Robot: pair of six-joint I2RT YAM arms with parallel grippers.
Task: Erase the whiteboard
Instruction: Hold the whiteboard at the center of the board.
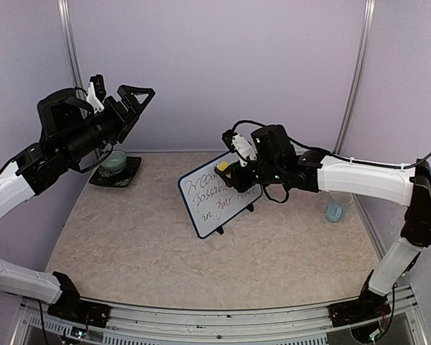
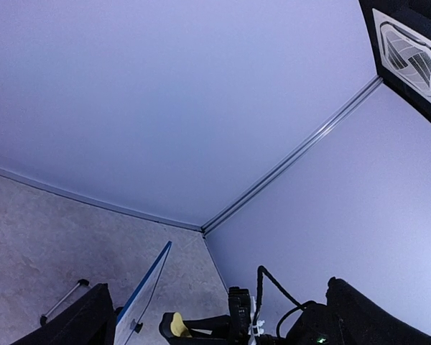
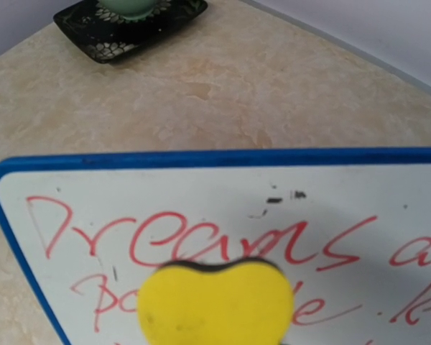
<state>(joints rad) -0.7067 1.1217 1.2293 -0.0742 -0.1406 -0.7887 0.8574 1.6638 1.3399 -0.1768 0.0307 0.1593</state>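
Note:
The whiteboard [image 1: 210, 207] stands tilted on its feet mid-table, blue-framed, with red handwriting across its face [image 3: 201, 205]. My right gripper [image 1: 226, 171] is shut on a yellow sponge [image 1: 222, 167] at the board's upper right part. In the right wrist view the sponge [image 3: 215, 302] covers the writing just under the word "Dreams"; whether it touches the face I cannot tell, and my fingers are out of frame there. My left gripper [image 1: 134, 103] hangs high at the far left, open and empty, well away from the board. The left wrist view catches the board's edge [image 2: 149, 284] and the sponge [image 2: 175, 325].
A black tray [image 1: 133, 175] with a pale green bowl [image 1: 114, 161] sits at the back left of the table, also seen as tray [image 3: 93, 29] in the right wrist view. A clear cup [image 1: 336, 209] stands under my right arm. Purple walls close the back and sides.

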